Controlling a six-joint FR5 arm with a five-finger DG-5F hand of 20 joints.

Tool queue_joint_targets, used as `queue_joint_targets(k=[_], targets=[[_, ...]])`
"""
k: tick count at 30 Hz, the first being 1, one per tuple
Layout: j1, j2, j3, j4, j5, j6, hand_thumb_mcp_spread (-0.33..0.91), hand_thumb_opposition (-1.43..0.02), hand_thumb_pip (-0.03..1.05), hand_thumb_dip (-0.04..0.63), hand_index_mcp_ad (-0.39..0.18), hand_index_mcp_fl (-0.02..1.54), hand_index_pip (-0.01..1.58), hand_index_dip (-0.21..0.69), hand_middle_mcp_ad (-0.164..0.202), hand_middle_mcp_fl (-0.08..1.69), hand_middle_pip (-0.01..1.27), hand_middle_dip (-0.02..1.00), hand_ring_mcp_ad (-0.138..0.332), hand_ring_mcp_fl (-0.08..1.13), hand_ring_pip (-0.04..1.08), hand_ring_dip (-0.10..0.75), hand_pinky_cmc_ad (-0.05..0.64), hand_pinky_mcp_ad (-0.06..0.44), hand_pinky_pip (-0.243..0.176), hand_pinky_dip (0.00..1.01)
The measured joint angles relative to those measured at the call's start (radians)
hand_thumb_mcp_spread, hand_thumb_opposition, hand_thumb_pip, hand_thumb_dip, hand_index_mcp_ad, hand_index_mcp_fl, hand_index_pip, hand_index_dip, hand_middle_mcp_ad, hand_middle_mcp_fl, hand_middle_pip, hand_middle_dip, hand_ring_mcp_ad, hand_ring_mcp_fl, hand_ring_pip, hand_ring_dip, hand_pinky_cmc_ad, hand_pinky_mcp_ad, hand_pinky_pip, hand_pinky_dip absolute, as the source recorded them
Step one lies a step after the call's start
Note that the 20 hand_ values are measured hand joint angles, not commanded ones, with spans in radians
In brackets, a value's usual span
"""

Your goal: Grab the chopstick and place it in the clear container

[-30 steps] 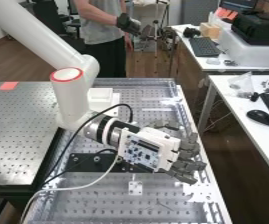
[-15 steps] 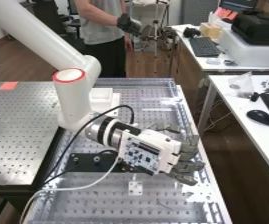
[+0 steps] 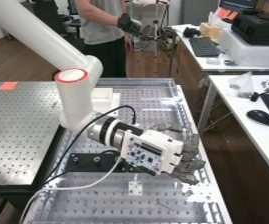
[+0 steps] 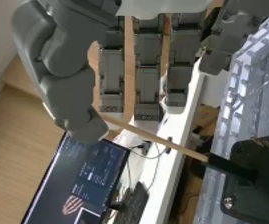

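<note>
In the high view the hand (image 3: pixel 186 162) is above the perforated bench near its right edge, its fingers pointing to the right and partly bent. In the wrist view a thin wooden chopstick (image 4: pixel 159 140) is behind the hand's thumb tip. The thumb tip covers one end of the stick. From there the stick slants out past the fingertips, and its dark far part overlaps the black plate in the picture. Whether that end touches the plate cannot be told.
A black plate (image 3: pixel 95 162) is fixed on the bench (image 3: pixel 144 192) beside the arm. White boxes (image 3: pixel 101 97) stand behind the wrist. A side desk (image 3: pixel 224 92) with a mouse and keyboard is to the right. Cables (image 3: pixel 85 186) trail from the hand's base.
The hand has hardly moved, and its fingers are bent a little more than a second ago.
</note>
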Motion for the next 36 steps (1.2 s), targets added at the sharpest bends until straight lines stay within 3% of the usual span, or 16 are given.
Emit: queue_joint_targets(k=[18,31,36], targets=[[-0.003,0.002,0.000,-0.002,0.008,-0.010,0.57,-0.86,0.58,0.340,-0.079,0.39,1.32,0.077,0.093,0.67,0.72,0.70,0.101,0.58,0.08,0.494,0.358,0.232,0.056,0.18],[-0.001,-0.003,0.012,-0.008,0.016,-0.017,0.66,-0.94,0.52,0.318,-0.138,0.50,1.39,0.098,0.091,0.79,0.73,0.72,0.084,0.62,0.09,0.510,0.379,0.234,0.063,0.18],[0.001,-0.006,0.014,0.000,0.033,-0.019,0.68,-0.96,0.52,0.314,-0.134,0.56,1.37,0.093,0.061,0.82,0.77,0.72,0.087,0.65,0.09,0.511,0.375,0.234,0.061,0.18]])
